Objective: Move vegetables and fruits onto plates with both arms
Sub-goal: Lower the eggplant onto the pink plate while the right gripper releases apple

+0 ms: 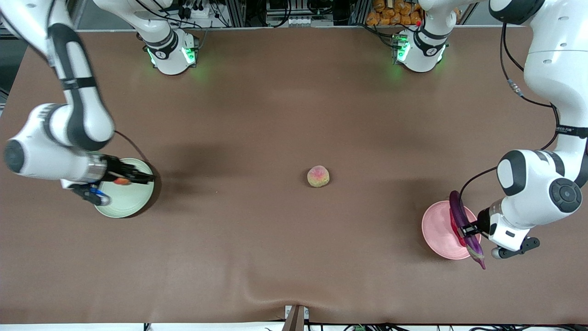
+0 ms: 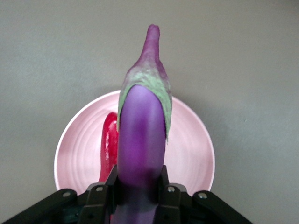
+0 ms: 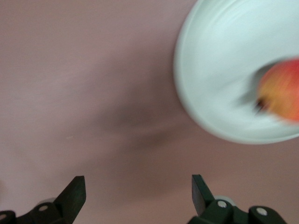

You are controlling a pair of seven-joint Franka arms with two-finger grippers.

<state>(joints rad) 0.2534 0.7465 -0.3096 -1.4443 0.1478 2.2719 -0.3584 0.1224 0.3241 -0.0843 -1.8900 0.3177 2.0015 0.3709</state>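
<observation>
Left end effector (image 2: 138, 186) clamps the eggplant (image 2: 141, 140) over the pink plate (image 2: 187, 149), chili (image 2: 109, 144) at its nine o'clock. Right end effector (image 3: 138, 196), fingers apart, hangs over the green plate (image 3: 219, 70); apple (image 3: 280, 91) seemingly resting there.

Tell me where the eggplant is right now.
The eggplant is clamped in the left gripper, held over the pink plate at the left arm's end of the table, above the red chili lying on that plate.

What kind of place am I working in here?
Most likely a robotics lab bench, not a kitchen: two arm bases bolted to a brown-covered table, cable bundles and rack frames along the table edge by the bases, and toy-like produce such as the peach.
</observation>
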